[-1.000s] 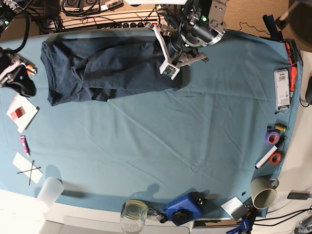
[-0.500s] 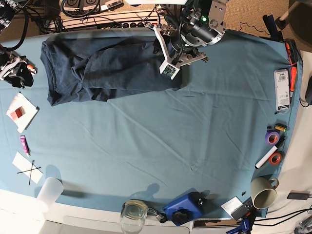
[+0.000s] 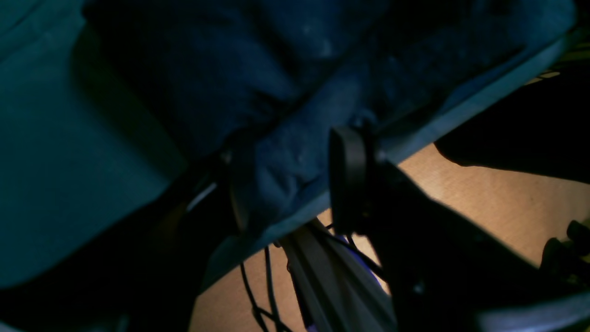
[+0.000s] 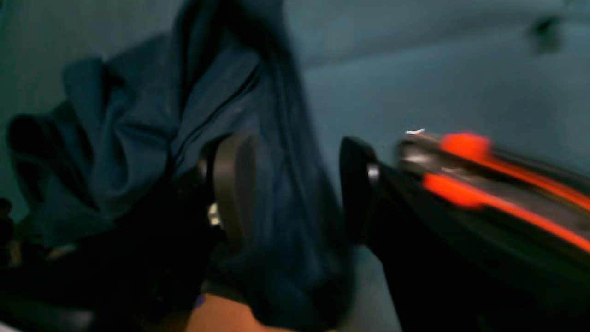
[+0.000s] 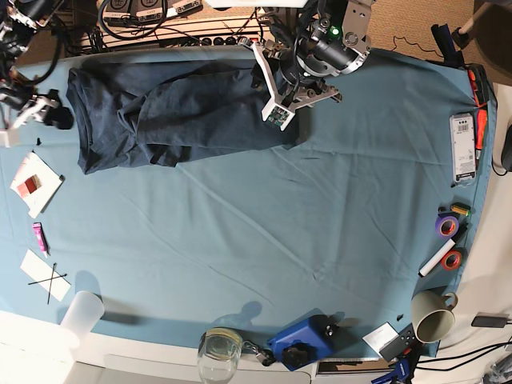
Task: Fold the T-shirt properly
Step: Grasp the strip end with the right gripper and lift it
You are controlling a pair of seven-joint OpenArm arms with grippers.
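Observation:
The dark slate-blue T-shirt [image 5: 176, 116] lies bunched and partly folded along the far edge of the teal tablecloth [image 5: 264, 240]. My left gripper [image 5: 278, 86] is at the shirt's right end. In the left wrist view [image 3: 290, 189] its jaws stand apart, with the shirt's edge [image 3: 281, 152] between them at the table's rim. My right gripper [image 5: 56, 117] is at the shirt's left edge. In the blurred right wrist view [image 4: 295, 189] its jaws stand apart with shirt fabric [image 4: 286, 230] lying on the table below them. The collar and label are hidden.
Cables and power strips [image 5: 152, 10] run behind the far edge. At the right edge lie a white remote [image 5: 462, 148], tape rolls [image 5: 446, 226] and a mug [image 5: 432, 316]. At the front are a blue device [image 5: 300, 342], a glass [image 5: 220, 350] and a plastic cup [image 5: 82, 314]. Paper cards [image 5: 36, 184] lie at the left.
My right arm has moved down and to the right, from the table's left edge to the shirt's left edge. The left arm and the shirt have stayed put.

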